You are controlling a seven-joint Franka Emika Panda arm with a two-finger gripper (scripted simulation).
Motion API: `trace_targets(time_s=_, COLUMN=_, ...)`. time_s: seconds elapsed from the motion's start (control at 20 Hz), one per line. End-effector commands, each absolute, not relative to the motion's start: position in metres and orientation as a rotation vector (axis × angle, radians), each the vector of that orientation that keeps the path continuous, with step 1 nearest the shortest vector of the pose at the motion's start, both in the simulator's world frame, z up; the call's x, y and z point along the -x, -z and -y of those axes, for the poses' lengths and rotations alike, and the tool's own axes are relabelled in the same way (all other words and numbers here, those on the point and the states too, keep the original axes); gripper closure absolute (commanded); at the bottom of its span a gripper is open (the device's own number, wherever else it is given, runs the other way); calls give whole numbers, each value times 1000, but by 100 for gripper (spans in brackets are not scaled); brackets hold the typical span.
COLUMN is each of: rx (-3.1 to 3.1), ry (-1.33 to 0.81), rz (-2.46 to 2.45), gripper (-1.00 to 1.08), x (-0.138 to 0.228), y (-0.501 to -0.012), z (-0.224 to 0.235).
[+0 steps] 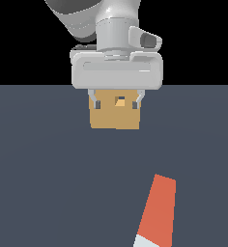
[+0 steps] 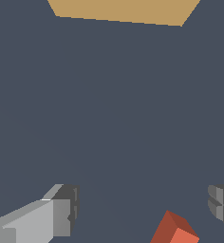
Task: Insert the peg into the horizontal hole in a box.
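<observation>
The peg (image 1: 157,212) lies flat on the dark floor at the front of the exterior view, orange-red with its pale grey-white end toward the bottom edge. Its red end also shows in the wrist view (image 2: 175,230). The tan box (image 1: 115,118) stands farther back, with its small square hole (image 1: 120,101) in the face toward the camera. The box's edge shows in the wrist view (image 2: 123,12). My gripper (image 1: 116,103) hangs open and empty in front of the box's upper part, its fingers (image 1: 97,103) spread either side of the hole. It holds nothing.
The dark grey floor (image 1: 48,183) spreads around the box and the peg. Black background lies behind the arm.
</observation>
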State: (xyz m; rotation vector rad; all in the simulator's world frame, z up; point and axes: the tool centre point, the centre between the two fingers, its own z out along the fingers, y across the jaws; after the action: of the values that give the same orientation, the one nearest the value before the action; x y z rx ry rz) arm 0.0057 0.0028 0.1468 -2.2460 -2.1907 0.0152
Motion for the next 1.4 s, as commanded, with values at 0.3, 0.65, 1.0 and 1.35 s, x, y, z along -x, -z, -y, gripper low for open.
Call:
trace_targets(time_s=0.3, rx=2285, ry=-15, rz=2152, gripper=-92, x=-11, y=-141, z=17)
trace_targets(time_s=0.65, rx=2422, ry=-12, rz=2001, gripper=-92, x=-24, y=-118, z=90)
trace_targets(time_s=1.0, rx=2597, ry=-6, rz=1771, gripper=-92, x=-26, y=-87, z=195)
trace_targets(time_s=1.35, rx=2682, ry=-1, rz=1637, gripper=-92, x=-20, y=-70, z=251)
